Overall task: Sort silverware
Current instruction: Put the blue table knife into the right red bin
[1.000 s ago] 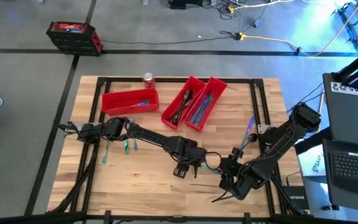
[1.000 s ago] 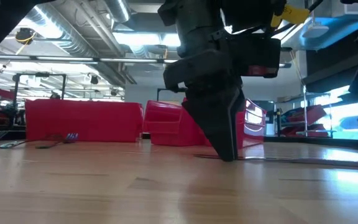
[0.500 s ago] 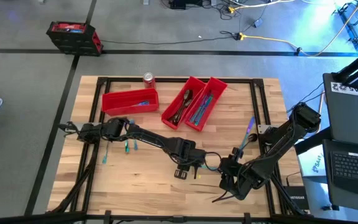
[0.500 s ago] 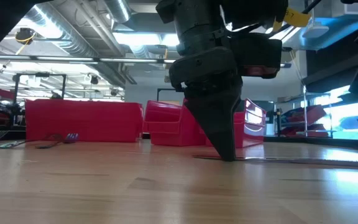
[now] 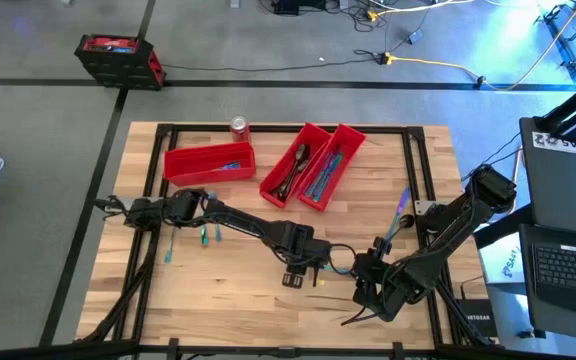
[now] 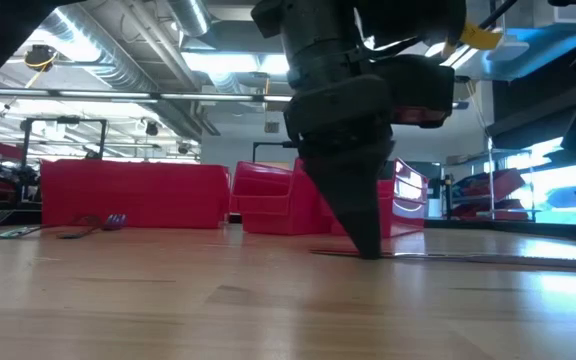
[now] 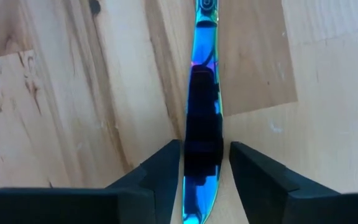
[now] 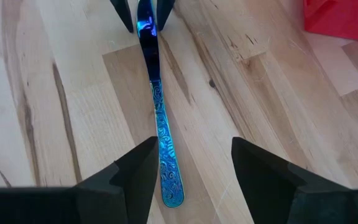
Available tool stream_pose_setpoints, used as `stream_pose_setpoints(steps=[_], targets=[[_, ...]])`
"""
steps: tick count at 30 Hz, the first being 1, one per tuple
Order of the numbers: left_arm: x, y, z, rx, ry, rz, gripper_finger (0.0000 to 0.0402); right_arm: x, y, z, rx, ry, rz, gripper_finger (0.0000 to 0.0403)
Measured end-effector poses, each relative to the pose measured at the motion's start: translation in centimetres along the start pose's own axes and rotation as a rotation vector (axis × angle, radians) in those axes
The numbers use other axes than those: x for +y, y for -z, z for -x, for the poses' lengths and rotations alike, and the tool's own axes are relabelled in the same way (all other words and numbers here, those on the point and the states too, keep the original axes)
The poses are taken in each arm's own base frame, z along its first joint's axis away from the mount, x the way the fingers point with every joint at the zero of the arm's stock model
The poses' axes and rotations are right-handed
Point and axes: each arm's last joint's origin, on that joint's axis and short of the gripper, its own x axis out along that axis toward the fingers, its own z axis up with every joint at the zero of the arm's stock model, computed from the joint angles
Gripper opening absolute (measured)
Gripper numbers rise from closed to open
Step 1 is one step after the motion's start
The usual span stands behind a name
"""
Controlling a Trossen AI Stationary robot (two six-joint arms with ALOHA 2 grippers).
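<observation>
Two of my left fingers [image 7: 160, 174] straddle the knife [image 7: 202, 124] lying flat on the table [image 5: 218, 290], not yet pinching it. My right gripper [image 8: 191, 168] hovers spread over the knife's handle end.

Iridescent blue knife [image 7: 202, 124] flat on wood.

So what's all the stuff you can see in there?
Table: 1, light wood, under everything.
Bins: 3, red, far half of the table.
Soda can: 1, red, at the far edge behind the bins.
Binned silverware: too many to count, dark and blue, in the bins.
Teal pieces: a few, on the table's left side.
Purple piece: 1, on the table's right side.
Blue piece: 1, shiny blue, flat on the table near the front.
Box: 1, red and black, on the floor.
Laptop: 1, dark, right of the table.
Left hand: 1, dark, open, fingers either side of the blue piece.
Right hand: 1, dark, open, over its other end.
</observation>
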Motion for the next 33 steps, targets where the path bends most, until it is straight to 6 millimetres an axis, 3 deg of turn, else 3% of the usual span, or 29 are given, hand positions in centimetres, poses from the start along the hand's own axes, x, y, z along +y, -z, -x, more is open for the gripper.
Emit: stream_pose_setpoints(steps=[7,17,28,33], targets=[[0.13,-0.01,-0.35,-0.001,0.001,0.014,0.0171,0.0,0.0,0.0,0.0,0.0,0.005,0.0188],[0.03,0.14,-0.92,0.017,0.024,-0.031,0.0173,-0.02,-0.01,-0.01,0.0,0.002,0.029,0.0188],[-0.01,0.21,-0.88,0.026,0.041,-0.085,0.0085,-0.03,-0.01,-0.01,0.0,0.002,0.032,0.0188],[-0.02,0.21,-0.88,0.026,0.042,-0.084,0.0074,-0.03,0.0,-0.01,0.0,0.003,-0.012,0.0188]])
